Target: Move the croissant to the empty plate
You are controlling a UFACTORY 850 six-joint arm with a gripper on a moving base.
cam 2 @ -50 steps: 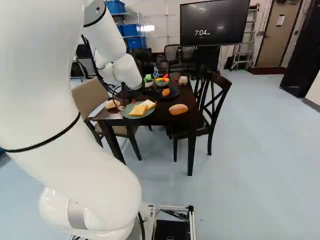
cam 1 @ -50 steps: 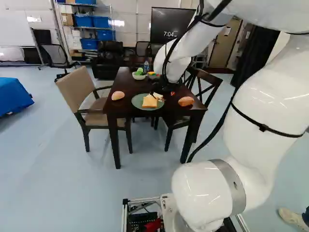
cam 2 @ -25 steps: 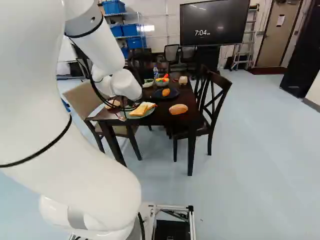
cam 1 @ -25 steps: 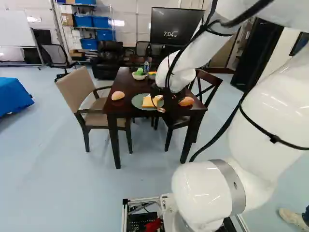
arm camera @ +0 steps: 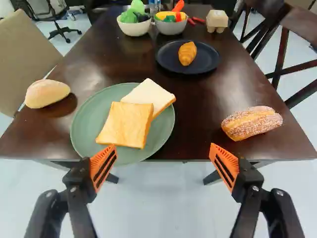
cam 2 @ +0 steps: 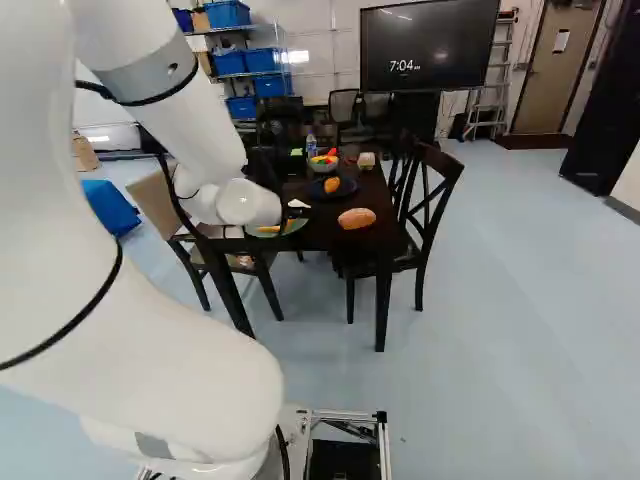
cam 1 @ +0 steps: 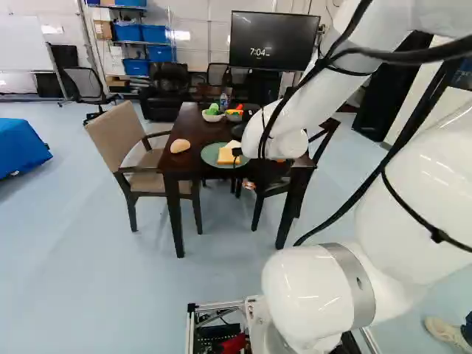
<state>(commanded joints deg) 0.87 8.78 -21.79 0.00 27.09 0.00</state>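
My claw (arm camera: pixel 162 150) is wide open, holding nothing, and now drawn back from over the table (arm camera: pixel 198 101) toward my base, while the croissant (arm camera: pixel 187 53) remains on the dark plate (arm camera: pixel 210 62); I judge the transfer complete.

Arm (cam 1: pixel 413 192) cut off in base views, sugared roll (arm camera: pixel 251 123) mostly hidden and croissant (arm camera: pixel 187 53) indiscernible in left one

Ahead of the claw (cam 1: pixel 249 184), one table (arm camera: pixel 198 104) carries two plates (arm camera: pixel 84 131), two bowls (arm camera: pixel 134 29), two bread slices (arm camera: pixel 126 124), two rolls (arm camera: pixel 251 123), one croissant (arm camera: pixel 187 53) and one bottle (cam 2: pixel 311 147). Food (arm camera: pixel 131 16) heaped in the bowls is too jumbled to count.
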